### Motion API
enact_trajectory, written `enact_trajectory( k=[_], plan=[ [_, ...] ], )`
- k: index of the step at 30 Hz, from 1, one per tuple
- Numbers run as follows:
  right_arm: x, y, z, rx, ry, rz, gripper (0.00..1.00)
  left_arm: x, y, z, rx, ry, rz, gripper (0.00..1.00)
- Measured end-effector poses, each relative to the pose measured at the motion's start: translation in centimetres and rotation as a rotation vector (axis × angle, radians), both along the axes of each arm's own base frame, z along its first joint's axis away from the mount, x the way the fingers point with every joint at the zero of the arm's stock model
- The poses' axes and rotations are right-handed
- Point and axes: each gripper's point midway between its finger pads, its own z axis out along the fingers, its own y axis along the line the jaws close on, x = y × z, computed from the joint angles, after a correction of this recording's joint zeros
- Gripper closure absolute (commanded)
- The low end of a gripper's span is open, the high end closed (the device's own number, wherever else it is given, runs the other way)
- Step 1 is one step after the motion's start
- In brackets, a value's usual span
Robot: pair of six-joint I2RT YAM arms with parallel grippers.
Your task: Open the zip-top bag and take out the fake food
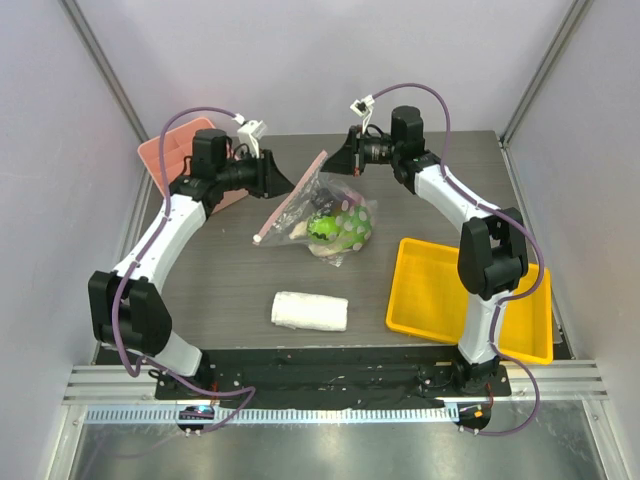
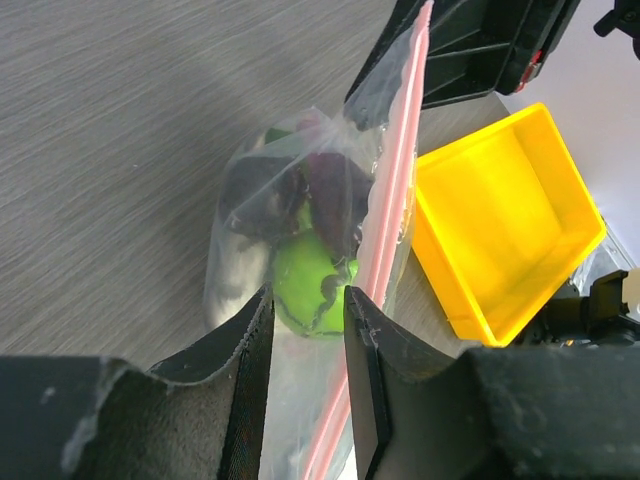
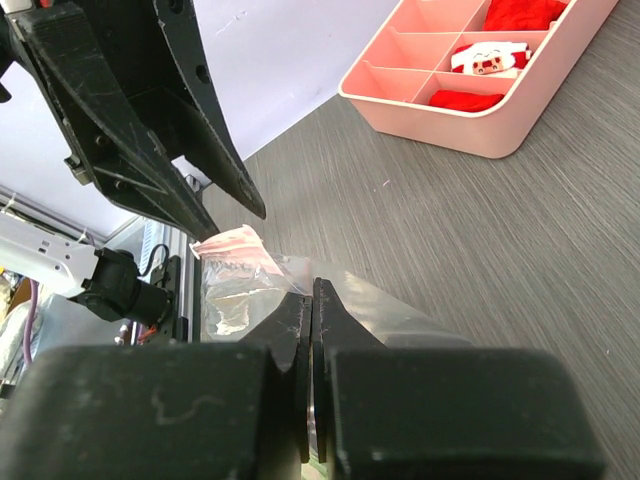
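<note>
The zip-top bag (image 1: pixel 335 210) hangs tilted over the table's middle, its pink zip strip (image 1: pixel 290 200) running down to the left. My right gripper (image 3: pixel 312 292) is shut on the clear film near the bag's upper corner (image 1: pixel 325 160). My left gripper (image 2: pixel 308 305) has its jaws apart with bag film between them, and the pink strip (image 2: pixel 390 190) runs just past its right finger. Fake food sits inside the bag: a green striped ball (image 2: pixel 305 285), a dark purple eggplant (image 2: pixel 335 185) and a pale leafy cabbage (image 1: pixel 355 225).
A yellow tray (image 1: pixel 440 290) lies at the right front. A white folded towel (image 1: pixel 310 311) lies near the front middle. The pink divided box (image 3: pixel 480 70) with red-white items stands at the back left, behind the left arm.
</note>
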Motion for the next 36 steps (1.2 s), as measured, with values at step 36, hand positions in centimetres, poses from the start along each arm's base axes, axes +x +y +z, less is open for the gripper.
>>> enact_trajectory(
  k=[36],
  plan=[
    [-0.4,0.3,-0.1,0.002,0.004,0.017,0.99,-1.8,1.1,1.9,0.008,-0.049,0.083,0.58]
  ],
)
